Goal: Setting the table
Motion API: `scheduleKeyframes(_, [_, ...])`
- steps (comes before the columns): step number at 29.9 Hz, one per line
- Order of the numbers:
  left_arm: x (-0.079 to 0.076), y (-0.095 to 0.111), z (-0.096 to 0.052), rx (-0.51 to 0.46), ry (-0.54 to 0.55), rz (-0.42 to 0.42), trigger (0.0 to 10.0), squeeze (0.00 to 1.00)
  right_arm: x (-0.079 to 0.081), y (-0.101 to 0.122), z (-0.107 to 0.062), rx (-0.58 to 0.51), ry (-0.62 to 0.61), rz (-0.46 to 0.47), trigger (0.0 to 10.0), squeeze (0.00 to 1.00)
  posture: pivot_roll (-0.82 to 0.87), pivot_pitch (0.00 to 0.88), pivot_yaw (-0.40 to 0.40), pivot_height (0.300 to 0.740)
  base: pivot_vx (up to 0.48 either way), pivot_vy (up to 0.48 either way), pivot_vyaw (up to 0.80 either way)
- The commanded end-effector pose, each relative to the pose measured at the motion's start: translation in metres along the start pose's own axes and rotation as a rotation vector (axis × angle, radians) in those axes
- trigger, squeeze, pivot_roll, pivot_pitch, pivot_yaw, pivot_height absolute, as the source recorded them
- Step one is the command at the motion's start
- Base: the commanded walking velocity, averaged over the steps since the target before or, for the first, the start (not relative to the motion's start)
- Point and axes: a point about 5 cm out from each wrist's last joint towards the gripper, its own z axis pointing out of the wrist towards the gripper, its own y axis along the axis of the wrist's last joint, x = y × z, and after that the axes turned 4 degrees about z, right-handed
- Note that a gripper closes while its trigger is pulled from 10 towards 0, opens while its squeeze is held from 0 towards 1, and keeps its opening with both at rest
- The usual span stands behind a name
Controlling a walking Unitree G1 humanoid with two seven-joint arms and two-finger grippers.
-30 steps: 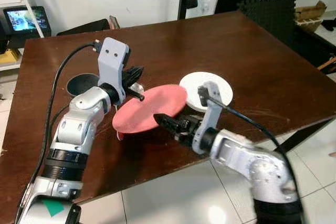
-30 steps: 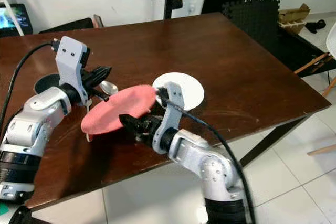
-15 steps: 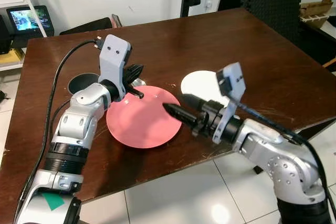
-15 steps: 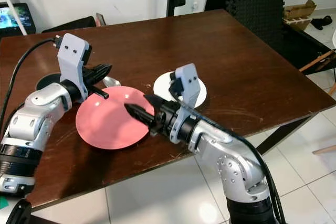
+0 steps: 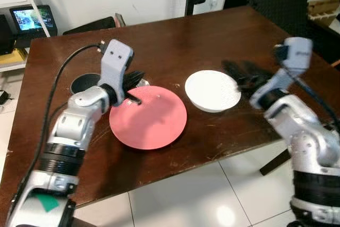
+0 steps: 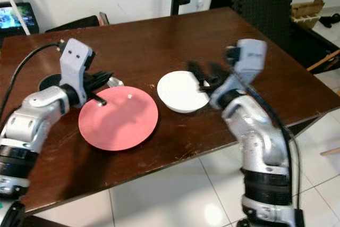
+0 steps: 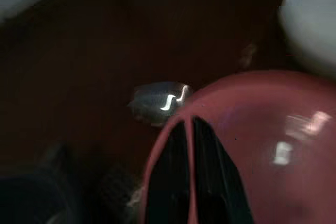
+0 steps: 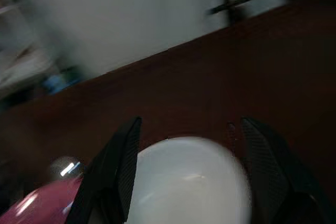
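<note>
Pink plate [image 5: 148, 116] lies flat on table [image 5: 212, 35], left gripper [image 7: 190, 156] clenched on its rim. Right gripper [image 8: 186, 171] spread wide over white bowl [image 5: 212, 90], empty. Risk: fast blurred approach knocks bowl sideways into plate or toward table edge

No legible text, label, brand, number or sign anywhere

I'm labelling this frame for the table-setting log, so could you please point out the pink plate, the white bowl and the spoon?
pink plate [image 5: 149, 120], left eye view, middle of its flat face.
white bowl [image 5: 212, 90], left eye view, centre of its inside.
spoon [image 7: 157, 100], left wrist view, its shiny bowl end.
</note>
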Motion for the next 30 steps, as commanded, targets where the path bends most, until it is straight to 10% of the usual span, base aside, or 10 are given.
scheduleKeyframes(1, [0.007, -0.007, -0.001, 0.044, -0.028, 0.047, 10.0, 0.00, -0.005, 0.002, 0.000, -0.032, -0.046, 0.020, 10.0, 0.00, 0.00, 0.234, 0.131, 0.740, 0.000, 0.000, 0.00])
scheduleKeyframes(16, [0.070, 0.017, -0.015, 0.232, -0.157, 0.378, 10.0, 0.00, 0.012, 0.004, 0.009, -0.111, 0.013, 0.083, 10.0, 0.00, 0.01, 0.252, 0.140, 0.740, 0.000, 0.000, 0.00])
scheduleKeyframes(30, [0.071, -0.006, -0.016, 0.380, -0.163, 0.563, 10.0, 0.00, 0.024, 0.000, 0.007, -0.104, 0.060, 0.070, 10.0, 0.00, -0.01, 0.260, 0.118, 0.740, 0.000, 0.000, 0.00])
